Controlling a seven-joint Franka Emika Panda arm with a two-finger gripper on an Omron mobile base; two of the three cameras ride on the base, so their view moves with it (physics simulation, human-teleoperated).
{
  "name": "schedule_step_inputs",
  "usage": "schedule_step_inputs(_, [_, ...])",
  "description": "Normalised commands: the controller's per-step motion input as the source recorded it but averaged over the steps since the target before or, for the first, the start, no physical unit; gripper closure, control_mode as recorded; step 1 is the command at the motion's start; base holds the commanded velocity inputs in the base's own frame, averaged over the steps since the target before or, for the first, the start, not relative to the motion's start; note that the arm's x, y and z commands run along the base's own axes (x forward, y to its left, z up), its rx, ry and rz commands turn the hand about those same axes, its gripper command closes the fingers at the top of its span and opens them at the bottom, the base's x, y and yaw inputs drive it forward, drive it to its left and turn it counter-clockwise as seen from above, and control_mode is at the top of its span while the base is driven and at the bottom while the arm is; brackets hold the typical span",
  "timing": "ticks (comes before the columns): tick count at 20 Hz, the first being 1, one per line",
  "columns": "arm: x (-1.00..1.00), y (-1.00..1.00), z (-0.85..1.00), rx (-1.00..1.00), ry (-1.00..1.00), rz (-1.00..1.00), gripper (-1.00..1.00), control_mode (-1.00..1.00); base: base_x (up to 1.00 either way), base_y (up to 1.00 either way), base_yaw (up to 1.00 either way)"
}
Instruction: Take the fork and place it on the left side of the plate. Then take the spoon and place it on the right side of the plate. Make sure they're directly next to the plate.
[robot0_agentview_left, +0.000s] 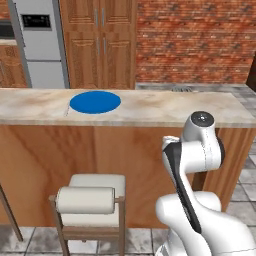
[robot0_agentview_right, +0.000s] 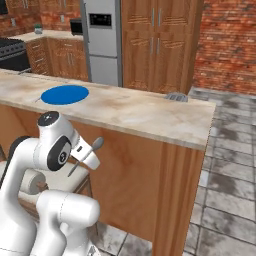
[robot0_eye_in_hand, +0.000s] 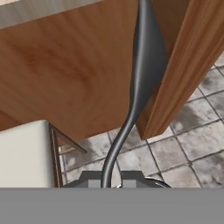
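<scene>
Below the worktop (robot0_agentview_right: 150, 117) edge, the spoon (robot0_eye_in_hand: 142, 83) is pinched by its handle in the tool (robot0_eye_in_hand: 110, 180); judged light, stiff, slippery.

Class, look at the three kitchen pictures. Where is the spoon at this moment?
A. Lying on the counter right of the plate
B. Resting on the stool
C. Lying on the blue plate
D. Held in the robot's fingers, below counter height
D: the spoon sticks out from the gripper beside the counter's wooden front, below the counter top, and the hand view shows its handle rising from between the fingers.
</scene>
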Motion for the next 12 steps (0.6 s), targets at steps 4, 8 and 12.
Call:
schedule_step_inputs(4, [0.0, 0.0, 0.0, 0.0, 0.0, 0.0, 1.0, 1.0, 0.64, 0.0, -0.22])
schedule_step_inputs(8, [0.0, 0.0, 0.0, 0.0, 0.0, 0.0, 1.0, 1.0, 0.77, 0.0, -0.12])
schedule_step_inputs(12, [0.0, 0.0, 0.0, 0.0, 0.0, 0.0, 1.0, 1.0, 0.79, 0.01, -0.08])
